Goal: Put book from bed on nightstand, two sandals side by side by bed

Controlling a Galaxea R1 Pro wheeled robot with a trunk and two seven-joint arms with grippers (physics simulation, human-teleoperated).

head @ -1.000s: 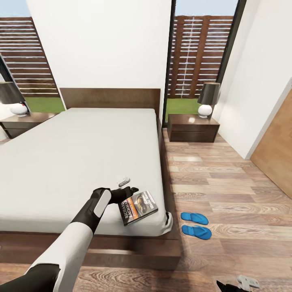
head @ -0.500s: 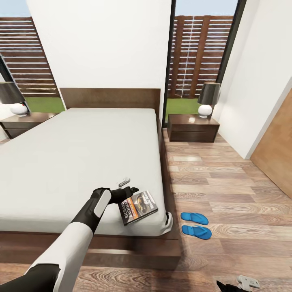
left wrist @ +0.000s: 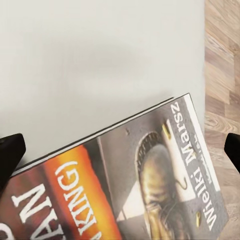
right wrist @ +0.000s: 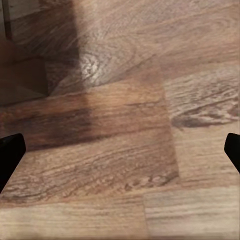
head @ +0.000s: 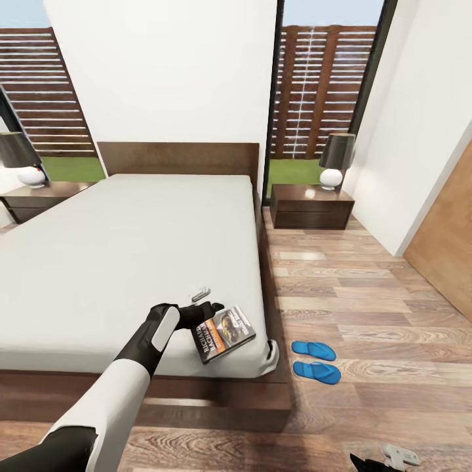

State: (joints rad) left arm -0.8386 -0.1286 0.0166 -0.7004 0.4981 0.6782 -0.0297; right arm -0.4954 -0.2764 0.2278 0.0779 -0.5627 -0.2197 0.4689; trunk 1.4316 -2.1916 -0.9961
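Note:
The book (head: 225, 333) lies flat near the foot corner of the bed (head: 131, 249), its dark cover with the orange band facing up. My left gripper (head: 206, 299) hovers at the book's page edge, open; in the left wrist view its fingertips (left wrist: 10, 155) sit far apart with the book (left wrist: 150, 190) spread between them. Two blue sandals (head: 314, 351) (head: 317, 372) rest side by side on the floor beside the bed's foot corner. My right gripper (head: 387, 459) hangs low over the wood planks, open and holding nothing. One nightstand (head: 311, 206) stands right of the headboard, another (head: 39, 196) at the left.
A lamp (head: 335, 160) occupies the right nightstand's top and another lamp (head: 19, 160) the left one's. A brown door (head: 446, 242) stands at the right wall. Wood floor (head: 367, 295) stretches between the bed and that wall.
The whole view has shifted very slightly. Neither arm nor the book has visibly moved.

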